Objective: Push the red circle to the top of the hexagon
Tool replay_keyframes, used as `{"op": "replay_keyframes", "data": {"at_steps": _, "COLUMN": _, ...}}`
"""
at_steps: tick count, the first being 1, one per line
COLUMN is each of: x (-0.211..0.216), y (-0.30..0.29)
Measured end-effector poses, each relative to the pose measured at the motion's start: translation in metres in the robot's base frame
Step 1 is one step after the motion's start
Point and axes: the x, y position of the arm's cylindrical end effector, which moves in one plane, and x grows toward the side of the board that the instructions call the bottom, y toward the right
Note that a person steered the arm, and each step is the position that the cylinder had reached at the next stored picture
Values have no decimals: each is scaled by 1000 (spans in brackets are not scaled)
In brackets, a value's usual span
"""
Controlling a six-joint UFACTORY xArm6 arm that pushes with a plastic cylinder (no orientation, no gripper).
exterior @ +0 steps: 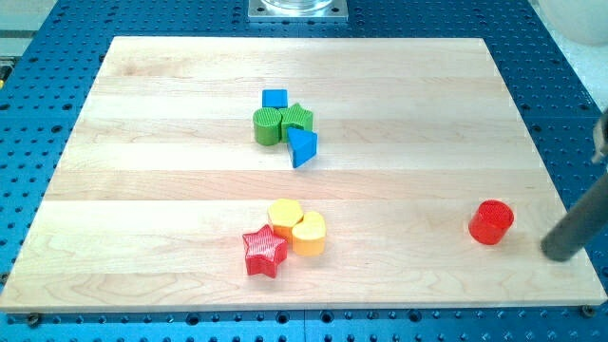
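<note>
The red circle [491, 221] lies on the wooden board [142, 190] at the view's lower right. The yellow hexagon [284, 215] sits at the lower middle, touching a yellow heart [309, 233] on its right and a red star [264, 251] at its lower left. My tip [554, 253] comes in from the right edge and ends to the right of and slightly below the red circle, a short gap apart from it.
A cluster stands at the upper middle: a blue cube [275, 98], a green cylinder [268, 125], a green star [298, 119] and a blue wedge-like block [302, 147]. A metal mount [297, 9] sits beyond the board's top edge.
</note>
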Motion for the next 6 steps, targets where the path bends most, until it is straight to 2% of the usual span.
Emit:
{"op": "replay_keyframes", "data": {"at_steps": 1, "x": -1, "y": -57}}
{"op": "replay_keyframes", "data": {"at_steps": 2, "x": -1, "y": -85}}
{"op": "replay_keyframes", "data": {"at_steps": 3, "x": -29, "y": -66}}
{"op": "replay_keyframes", "data": {"at_steps": 5, "x": -46, "y": -165}}
{"op": "replay_keyframes", "data": {"at_steps": 6, "x": -64, "y": -147}}
